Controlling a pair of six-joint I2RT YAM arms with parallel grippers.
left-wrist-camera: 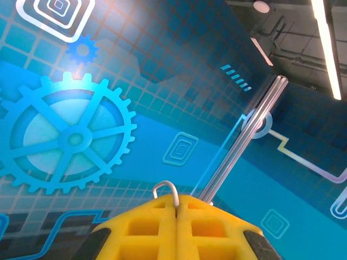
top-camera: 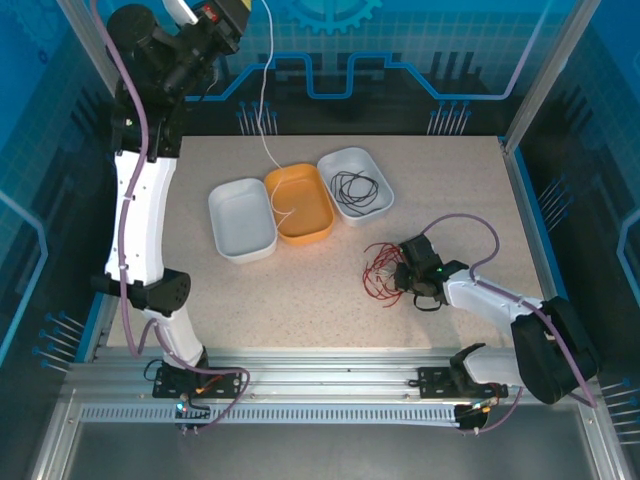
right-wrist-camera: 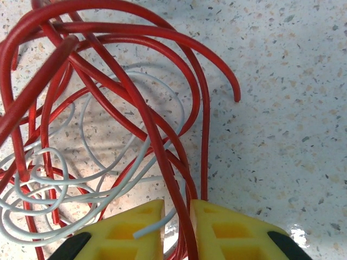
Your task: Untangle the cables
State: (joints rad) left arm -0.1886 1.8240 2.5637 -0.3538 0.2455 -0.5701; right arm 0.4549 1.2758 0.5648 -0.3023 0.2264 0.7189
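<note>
Red cable (right-wrist-camera: pixel 204 141) strands pass between the yellow fingers of the right pincer (right-wrist-camera: pixel 177 214) on the speckled bench (right-wrist-camera: pixel 282 108), with pale thin loops (right-wrist-camera: pixel 32 201) tangled among them, as seen close up. From above, the white cable (top-camera: pixel 268 100) is seen hanging from the clenched left pincer (left-wrist-camera: pixel 177 201) into an orange tray (top-camera: pixel 318 208); the black cable (top-camera: pixel 357 188) lies coiled in a white tray (top-camera: pixel 340 160).

Up high, the left arm's yellow foam fingers (left-wrist-camera: pixel 146 230) swallow all but a small loop of the thin white wire (left-wrist-camera: pixel 162 182). From overhead, that wire runs off the upper edge. Down on the bench (right-wrist-camera: pixel 282 108), the thin red wire (right-wrist-camera: pixel 142 122) spills past the left and top edges of the right wrist view. It then slips between the right arm's yellow fingers (right-wrist-camera: pixel 227 233); whether they pinch it is hidden.
</note>
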